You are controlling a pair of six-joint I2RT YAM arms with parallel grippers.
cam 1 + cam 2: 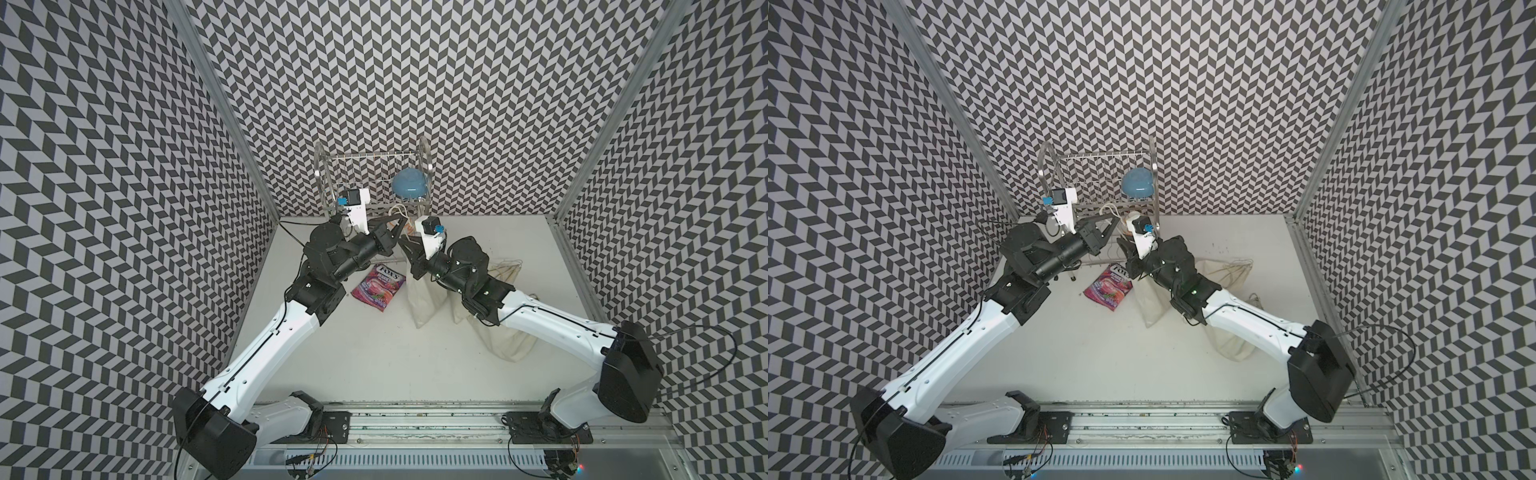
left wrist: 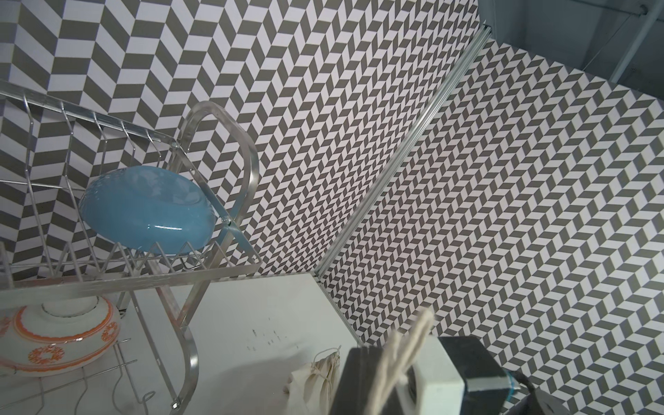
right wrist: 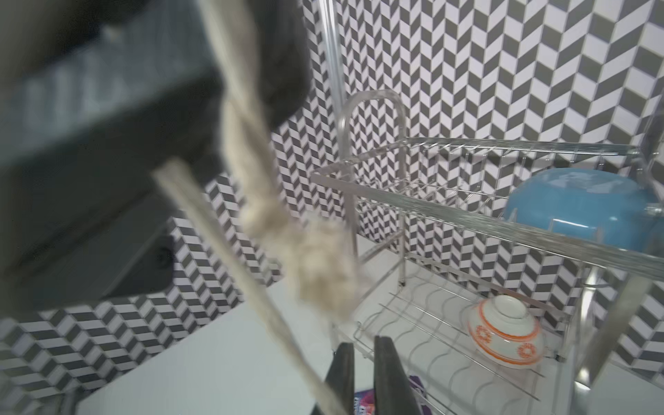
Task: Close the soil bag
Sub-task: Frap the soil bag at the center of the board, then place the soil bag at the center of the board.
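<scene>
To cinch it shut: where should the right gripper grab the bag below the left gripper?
Pinch the bag at its neck, under the cord the left gripper holds. Come from the robot's right, jaws across the neck: the cloth looks narrowest there, the body widens below.

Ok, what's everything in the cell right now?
dish rack: one, silver, back of the table
blue bowl: one, blue, rack's upper shelf
patterned bowl: one, white and orange, upside down on the lower shelf
sweet packet: one, pink-purple, flat on the table
cloth bags: at least three, cream, one upright between the tools, the rest lying on the right side
cord: looped strands, cream, pinched in the left tool
table: one, white
left tool: one, black, shut on the cord
right tool: one, black, fingers close together, grip unclear
arms: two, white and black
</scene>
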